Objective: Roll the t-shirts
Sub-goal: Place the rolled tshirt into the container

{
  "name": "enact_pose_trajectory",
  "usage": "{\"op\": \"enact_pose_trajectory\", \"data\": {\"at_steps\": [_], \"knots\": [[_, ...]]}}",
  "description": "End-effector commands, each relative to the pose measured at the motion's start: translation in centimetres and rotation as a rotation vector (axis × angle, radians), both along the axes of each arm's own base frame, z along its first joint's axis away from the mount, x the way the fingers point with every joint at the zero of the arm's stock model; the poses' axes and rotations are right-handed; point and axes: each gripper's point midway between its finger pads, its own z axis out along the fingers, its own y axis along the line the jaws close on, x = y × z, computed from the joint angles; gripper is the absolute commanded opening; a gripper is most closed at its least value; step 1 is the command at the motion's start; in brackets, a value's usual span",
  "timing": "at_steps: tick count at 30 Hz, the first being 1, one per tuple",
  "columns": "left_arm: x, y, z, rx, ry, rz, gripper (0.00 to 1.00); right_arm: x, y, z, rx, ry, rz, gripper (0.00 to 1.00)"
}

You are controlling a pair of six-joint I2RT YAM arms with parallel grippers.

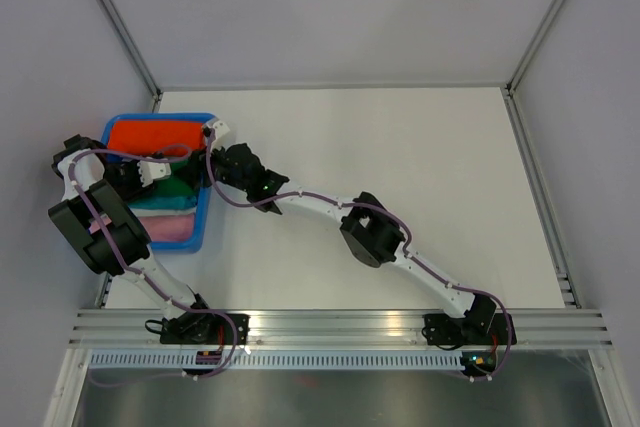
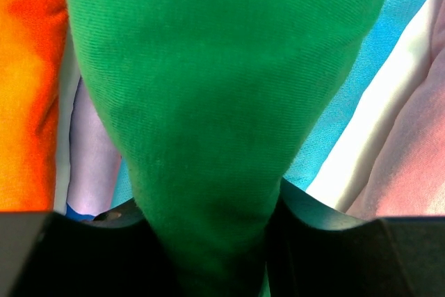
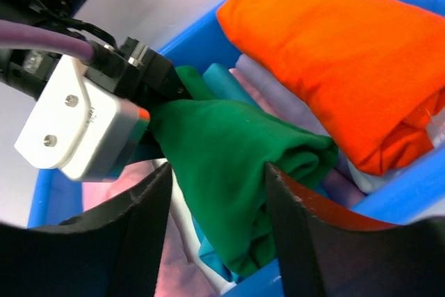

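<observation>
The emerald-green t-shirt (image 1: 178,187) is a rolled bundle lying in the blue bin (image 1: 203,232) at the table's left. My left gripper (image 2: 208,220) is shut on one end of the green t-shirt (image 2: 208,102), with cloth filling the gap between its jaws. It sits inside the bin (image 1: 163,173) and shows in the right wrist view (image 3: 163,95) too. My right gripper (image 3: 219,172) is open, one finger on each side of the green bundle (image 3: 229,165). It reaches over the bin's right wall (image 1: 212,169).
The bin also holds a folded orange-red bundle (image 1: 150,135) at its far end, a teal cloth (image 2: 389,46) under the green one, and pink and pale cloths (image 2: 410,165). The bin's blue rim (image 3: 389,193) lies just under my right fingers. White table stretches to the right.
</observation>
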Motion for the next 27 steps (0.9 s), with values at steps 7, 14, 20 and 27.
{"op": "enact_pose_trajectory", "data": {"at_steps": [7,14,20,27], "knots": [[1.2,-1.1,2.2,0.181,-0.196,-0.401,0.62,0.0,0.5,-4.7,-0.054,0.102,-0.053,0.15],[1.5,-1.1,4.8,0.157,-0.224,-0.288,0.80,0.9,0.0,-3.6,0.021,0.186,-0.135,0.00],[0.4,-1.5,5.7,0.154,-0.210,-0.227,1.00,1.9,-0.4,-4.0,0.059,0.257,-0.209,0.00],[0.0,-1.7,6.1,0.081,-0.194,-0.101,1.00,2.1,-0.7,-5.5,0.036,0.284,-0.233,0.00]]}}
